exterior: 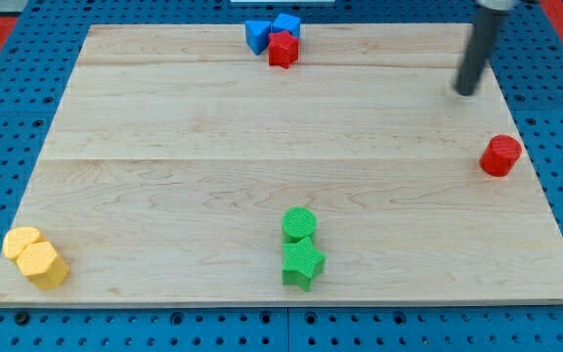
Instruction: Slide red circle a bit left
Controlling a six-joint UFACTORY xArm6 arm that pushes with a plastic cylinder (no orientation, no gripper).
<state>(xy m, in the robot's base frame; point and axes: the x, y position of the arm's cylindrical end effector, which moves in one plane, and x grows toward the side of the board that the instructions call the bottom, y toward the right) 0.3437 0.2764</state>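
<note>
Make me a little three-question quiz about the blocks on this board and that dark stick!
1. True or false: my tip touches the red circle.
2. Which block sits right below the green circle? A) yellow hexagon B) green star C) blue cube
3. Fill in: the red star sits near the view's ___ edge of the board.

Key:
1. False; the tip is apart from the red circle, above it and slightly left.
2. B, the green star.
3. top

My tip (468,92) sits near the view's upper right.
</note>
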